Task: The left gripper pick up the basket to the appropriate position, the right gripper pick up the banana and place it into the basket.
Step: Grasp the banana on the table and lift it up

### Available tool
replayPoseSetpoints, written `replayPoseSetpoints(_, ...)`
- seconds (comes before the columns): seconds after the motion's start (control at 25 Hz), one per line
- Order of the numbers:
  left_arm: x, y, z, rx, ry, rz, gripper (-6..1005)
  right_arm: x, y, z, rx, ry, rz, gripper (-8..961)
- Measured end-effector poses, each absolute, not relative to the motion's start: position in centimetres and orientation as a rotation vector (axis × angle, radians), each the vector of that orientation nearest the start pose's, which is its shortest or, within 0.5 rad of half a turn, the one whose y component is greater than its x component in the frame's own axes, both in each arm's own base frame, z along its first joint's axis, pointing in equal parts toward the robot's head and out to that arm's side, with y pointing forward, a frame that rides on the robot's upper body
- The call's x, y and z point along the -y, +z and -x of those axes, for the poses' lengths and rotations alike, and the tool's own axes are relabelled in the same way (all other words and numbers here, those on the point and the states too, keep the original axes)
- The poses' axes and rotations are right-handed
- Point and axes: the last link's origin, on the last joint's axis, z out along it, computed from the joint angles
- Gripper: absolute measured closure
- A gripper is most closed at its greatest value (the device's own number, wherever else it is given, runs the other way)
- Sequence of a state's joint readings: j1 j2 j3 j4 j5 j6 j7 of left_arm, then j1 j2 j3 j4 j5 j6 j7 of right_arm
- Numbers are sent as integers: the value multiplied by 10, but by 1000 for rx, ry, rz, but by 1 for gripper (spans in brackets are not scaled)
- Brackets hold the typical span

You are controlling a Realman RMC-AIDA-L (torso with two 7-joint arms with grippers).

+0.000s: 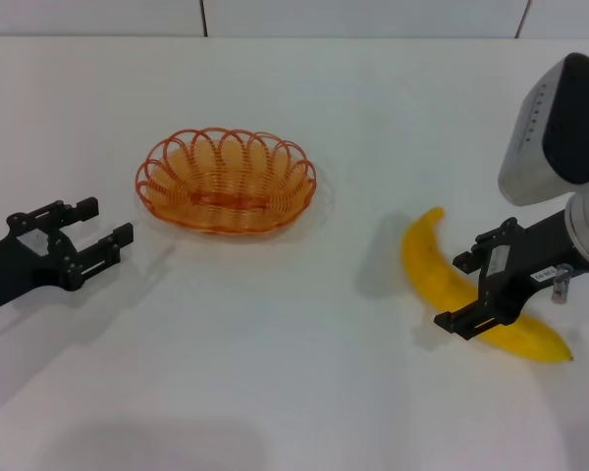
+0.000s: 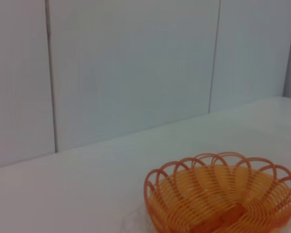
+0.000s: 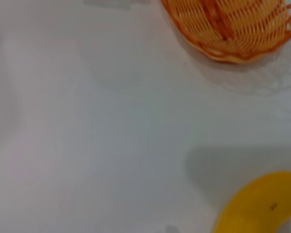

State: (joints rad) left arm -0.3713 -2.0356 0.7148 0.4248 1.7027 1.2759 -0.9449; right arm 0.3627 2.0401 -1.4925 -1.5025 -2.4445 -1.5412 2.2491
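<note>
The orange wire basket [image 1: 226,181] rests empty on the white table, left of centre; it also shows in the left wrist view as the basket [image 2: 223,196] and in the right wrist view as the basket [image 3: 230,26]. My left gripper [image 1: 103,235] hovers open just left of the basket, fingers pointing toward its rim, not touching it. The yellow banana [image 1: 442,280] lies on the table at the right, and one end of the banana [image 3: 262,206] shows in the right wrist view. My right gripper [image 1: 476,289] is open, straddling the banana's middle.
The white table [image 1: 294,392] ends at a pale panelled wall [image 2: 136,63] behind the basket. Bare table lies between basket and banana and along the near edge.
</note>
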Motion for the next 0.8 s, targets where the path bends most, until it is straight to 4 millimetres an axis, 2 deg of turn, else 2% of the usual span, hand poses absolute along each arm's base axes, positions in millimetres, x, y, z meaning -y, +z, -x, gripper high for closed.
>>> replayPoseSetpoints(0.28, -308, -2, 341, 565, -584, 2350, 383, -317, -10, -214, -576, -527, 2798, 140)
replayPoseSetpoints(0.8, -310, -2, 339, 558, -585, 2352, 383, -326, -15, -219, -582, -570, 2786, 142)
